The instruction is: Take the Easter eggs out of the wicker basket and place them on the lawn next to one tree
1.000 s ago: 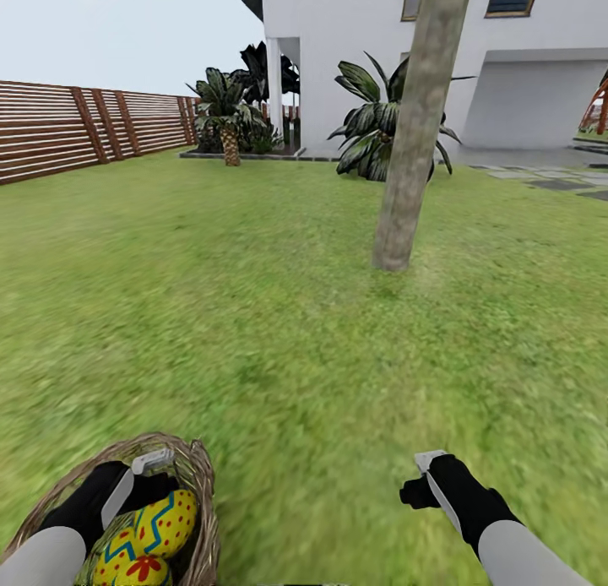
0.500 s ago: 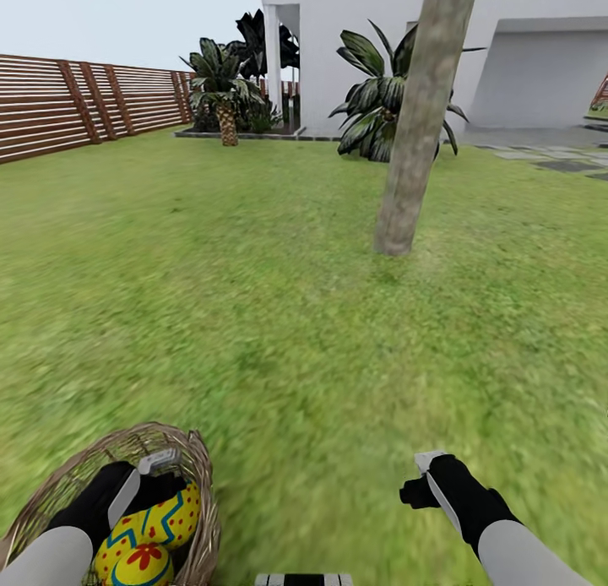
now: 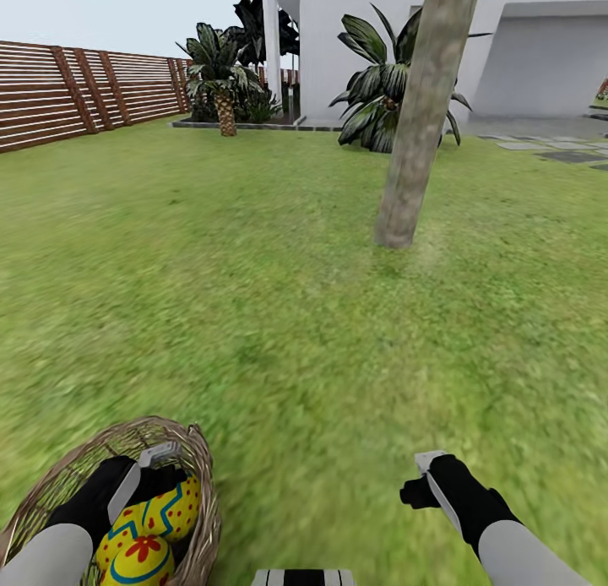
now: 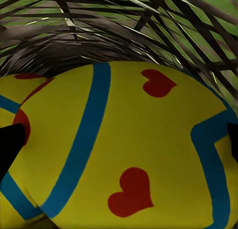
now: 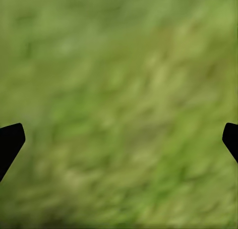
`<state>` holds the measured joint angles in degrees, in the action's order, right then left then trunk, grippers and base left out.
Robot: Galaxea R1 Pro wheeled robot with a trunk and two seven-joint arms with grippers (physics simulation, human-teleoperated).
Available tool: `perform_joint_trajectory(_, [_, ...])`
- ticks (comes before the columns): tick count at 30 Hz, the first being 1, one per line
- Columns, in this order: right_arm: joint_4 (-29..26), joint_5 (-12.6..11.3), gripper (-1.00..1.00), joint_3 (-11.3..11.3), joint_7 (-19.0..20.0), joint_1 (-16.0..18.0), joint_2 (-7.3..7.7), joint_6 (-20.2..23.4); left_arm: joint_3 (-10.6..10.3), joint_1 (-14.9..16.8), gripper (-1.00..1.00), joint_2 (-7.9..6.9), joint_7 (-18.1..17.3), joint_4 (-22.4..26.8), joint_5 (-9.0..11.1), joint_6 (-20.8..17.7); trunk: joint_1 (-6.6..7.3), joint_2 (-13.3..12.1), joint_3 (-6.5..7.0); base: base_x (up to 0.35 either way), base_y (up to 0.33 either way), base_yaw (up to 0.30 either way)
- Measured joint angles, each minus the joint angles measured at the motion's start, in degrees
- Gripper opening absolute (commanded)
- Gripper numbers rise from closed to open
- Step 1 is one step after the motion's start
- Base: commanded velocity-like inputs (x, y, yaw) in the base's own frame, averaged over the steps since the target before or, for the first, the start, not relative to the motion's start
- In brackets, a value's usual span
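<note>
The wicker basket point(image 3: 201, 476) sits at the lower left of the head view, on the lawn point(image 3: 253, 316). Two yellow Easter eggs point(image 3: 160, 508) point(image 3: 139, 561) with blue zigzags and red marks show inside it; a third shows a red flower. My left gripper point(image 3: 143, 476) reaches into the basket and stands open, its fingertips on either side of the upper egg point(image 4: 129, 149), with the woven wall point(image 4: 99, 26) behind. My right gripper point(image 3: 426, 478) hangs open over bare grass point(image 5: 119, 90). The tree point(image 3: 418, 130), a thick leaning grey-brown trunk, stands ahead and to the right.
A brown slat fence point(image 3: 67, 88) runs along the left. The white house point(image 3: 355, 29) stands behind the tree, with spiky palm-like plants point(image 3: 221, 79) point(image 3: 376, 88) at its foot. Grey stepping stones point(image 3: 557, 151) lie at the far right. Open grass stretches between me and the trunk.
The whole head view has shifted: house, fence and tree base sit higher in the picture, so the camera moved. The basket and both grippers keep nearly the same place.
</note>
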<state>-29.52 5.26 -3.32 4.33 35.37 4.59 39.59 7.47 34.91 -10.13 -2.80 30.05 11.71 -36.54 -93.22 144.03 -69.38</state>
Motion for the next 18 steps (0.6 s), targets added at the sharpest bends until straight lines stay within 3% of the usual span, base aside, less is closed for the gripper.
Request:
perform_joint_trajectory(12, [0.0,0.1,1.0,0.0,0.2,0.0,0.1,0.1,0.0,0.0,1.0,0.0,-0.1,0.0,-0.1,0.0,0.0,0.0,0.0,0.0,0.0,0.0])
perform_joint_trajectory(13, [0.0,0.1,1.0,0.0,0.2,0.0,0.1,0.1,0.0,0.0,-1.0,0.0,-0.1,0.0,-0.1,0.0,0.0,0.0,0.0,0.0,0.0,0.0])
perform_joint_trajectory(18, [0.0,0.1,1.0,0.1,0.1,0.0,0.1,0.1,0.0,0.0,-1.0,0.0,-0.1,0.0,-0.1,0.0,0.0,0.0,0.0,0.0,0.0,0.0])
